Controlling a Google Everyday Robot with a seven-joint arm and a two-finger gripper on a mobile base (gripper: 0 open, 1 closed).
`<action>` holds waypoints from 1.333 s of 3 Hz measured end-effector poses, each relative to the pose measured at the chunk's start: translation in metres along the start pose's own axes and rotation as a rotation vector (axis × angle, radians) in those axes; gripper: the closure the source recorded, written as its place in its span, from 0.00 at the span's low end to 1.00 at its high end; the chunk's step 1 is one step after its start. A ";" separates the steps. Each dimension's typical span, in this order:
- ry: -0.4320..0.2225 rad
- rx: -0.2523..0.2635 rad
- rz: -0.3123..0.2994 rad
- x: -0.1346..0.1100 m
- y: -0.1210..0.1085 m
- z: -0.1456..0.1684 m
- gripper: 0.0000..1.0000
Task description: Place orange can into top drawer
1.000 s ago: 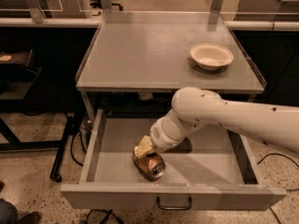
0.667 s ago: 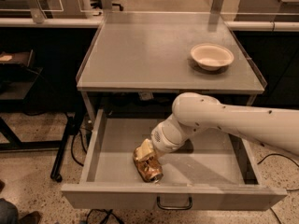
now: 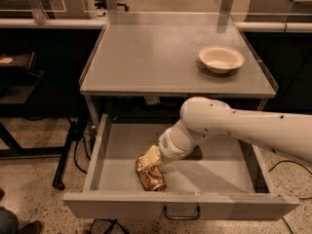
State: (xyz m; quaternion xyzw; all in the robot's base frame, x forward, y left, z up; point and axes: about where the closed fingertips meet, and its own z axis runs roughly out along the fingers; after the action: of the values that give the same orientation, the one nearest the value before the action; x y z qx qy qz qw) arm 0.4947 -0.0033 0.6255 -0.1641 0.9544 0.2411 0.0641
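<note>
The small, shiny copper-orange drink can (image 3: 152, 176) lies on the flat bottom of the wide, shallow grey metal top drawer (image 3: 214, 175), close to the drawer's front wall. Our gripper (image 3: 149, 160) sits on the can; we cannot tell whether it is clamped or open. We should release fully, then lift straight up out of the drawer.

Tool (image 3: 149, 159): inside the top drawer (image 3: 219, 172), low against the orange can (image 3: 153, 176), whose upper side it partly hides; contact between them unreadable. Arm (image 3: 253, 128): cut off by the right edge. Drawer rear, behind the tool: shadowed beneath the worktop (image 3: 156, 52). Can's printing: too small to read.
</note>
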 end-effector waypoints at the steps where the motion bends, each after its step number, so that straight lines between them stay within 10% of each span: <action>1: 0.000 0.000 0.000 0.000 0.000 0.000 0.59; 4: 0.001 0.000 0.000 0.000 0.000 0.000 0.00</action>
State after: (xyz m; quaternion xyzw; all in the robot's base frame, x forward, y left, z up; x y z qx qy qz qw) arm 0.4946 -0.0030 0.6254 -0.1644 0.9543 0.2411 0.0638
